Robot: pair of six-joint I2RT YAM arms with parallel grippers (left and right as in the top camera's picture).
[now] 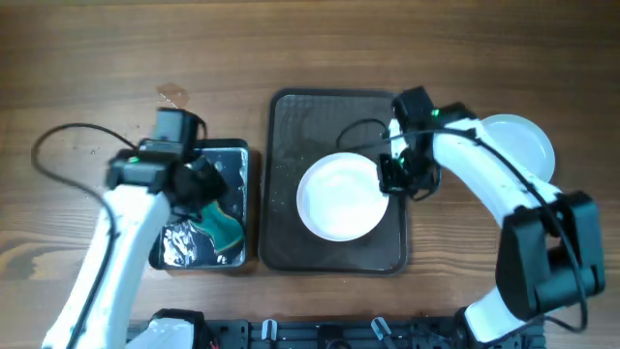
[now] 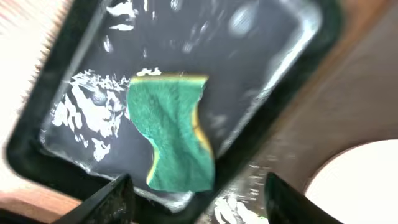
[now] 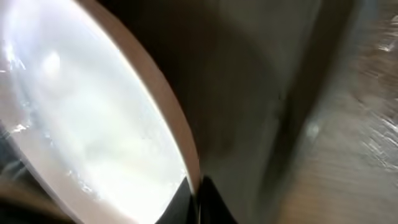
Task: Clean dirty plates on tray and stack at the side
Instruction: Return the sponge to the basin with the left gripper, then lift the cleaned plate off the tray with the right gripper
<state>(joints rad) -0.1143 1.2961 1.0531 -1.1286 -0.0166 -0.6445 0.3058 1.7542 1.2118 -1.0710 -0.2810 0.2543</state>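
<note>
A plain white plate [image 1: 337, 197] is held up over the dark brown tray [image 1: 291, 126], towards its front. My right gripper [image 1: 392, 176] is shut on the plate's right rim; in the right wrist view the rim [image 3: 158, 106] runs between the two fingertips [image 3: 198, 199]. Another white plate [image 1: 523, 143] lies on the table right of the tray, partly hidden by the right arm. My left gripper [image 1: 199, 189] is open and empty above the black container [image 1: 237, 155]. The left wrist view shows its fingers [image 2: 193, 202] apart over the teal sponge [image 2: 173, 132].
The black container [image 2: 74, 168] holds the teal sponge [image 1: 225, 228] and wet white streaks, left of the tray. A small wet mark [image 1: 172, 95] is on the wooden table at the back left. A corner of a white plate [image 2: 360, 183] shows in the left wrist view.
</note>
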